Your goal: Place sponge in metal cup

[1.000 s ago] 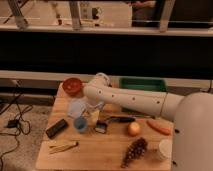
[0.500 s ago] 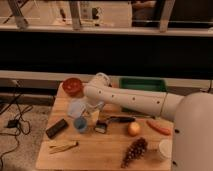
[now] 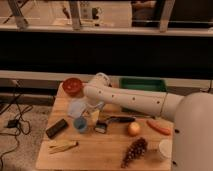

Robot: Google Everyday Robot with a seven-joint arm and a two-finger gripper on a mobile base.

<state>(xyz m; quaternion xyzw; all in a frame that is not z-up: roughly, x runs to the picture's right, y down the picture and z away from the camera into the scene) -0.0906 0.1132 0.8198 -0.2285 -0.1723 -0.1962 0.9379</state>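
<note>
Sponge cannot be told apart among the blue things left of centre. Cables (image 3: 11,116) trail on the floor beside the wooden table (image 3: 100,152). Near a blue cup (image 3: 80,124) hangs the gripper (image 3: 94,111), jaws wide. Further right, a green bin (image 3: 142,84) sits before the dark wall (image 3: 100,52).

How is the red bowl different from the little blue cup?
The red bowl is wider; the blue cup is narrower. The red bowl sits at the table's far edge; the blue cup stands nearer the front, close beside the gripper. Both stand upright.
</note>
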